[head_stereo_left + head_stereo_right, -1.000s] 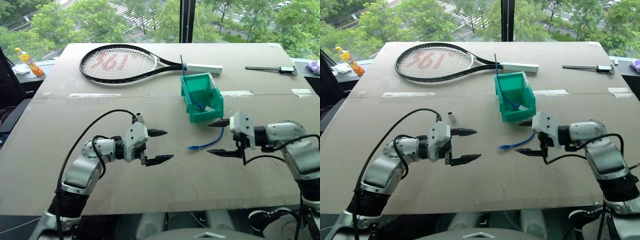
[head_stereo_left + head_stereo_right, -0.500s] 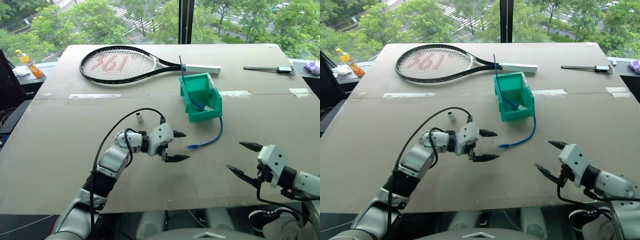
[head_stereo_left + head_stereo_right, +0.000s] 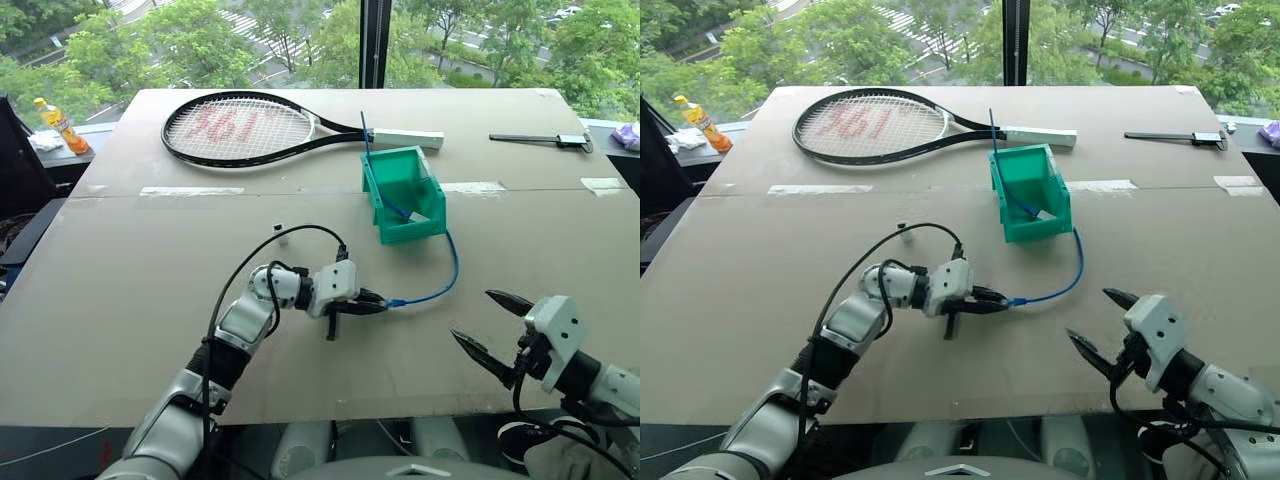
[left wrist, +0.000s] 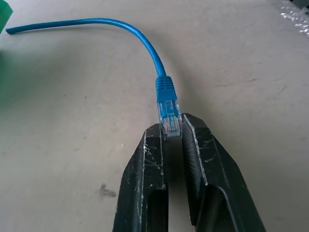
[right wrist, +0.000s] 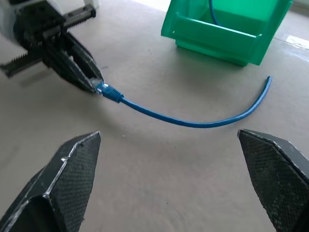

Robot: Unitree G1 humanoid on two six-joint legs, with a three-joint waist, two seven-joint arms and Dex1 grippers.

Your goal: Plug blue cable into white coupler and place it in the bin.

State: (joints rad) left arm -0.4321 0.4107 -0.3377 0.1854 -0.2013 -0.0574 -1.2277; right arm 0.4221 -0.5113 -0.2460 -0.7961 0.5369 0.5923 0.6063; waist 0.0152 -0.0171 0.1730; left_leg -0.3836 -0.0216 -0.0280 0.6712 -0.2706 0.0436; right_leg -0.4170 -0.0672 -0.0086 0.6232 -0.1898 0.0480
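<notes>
left gripper point(image 4: 171, 128) clamped on clear plug of thin bright-blue cable point(image 3: 440, 290) | right gripper point(image 3: 492, 322) fingers spread, empty | teal plastic bin point(image 3: 405, 195) mid-desk

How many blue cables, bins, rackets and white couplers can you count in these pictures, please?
Blue cables: 2, the blue cable lying in front of the bin and a darker blue cable standing in it
Bins: 1
Rackets: 1, the racket
White couplers: 1, the white coupler
Total: 5
</notes>
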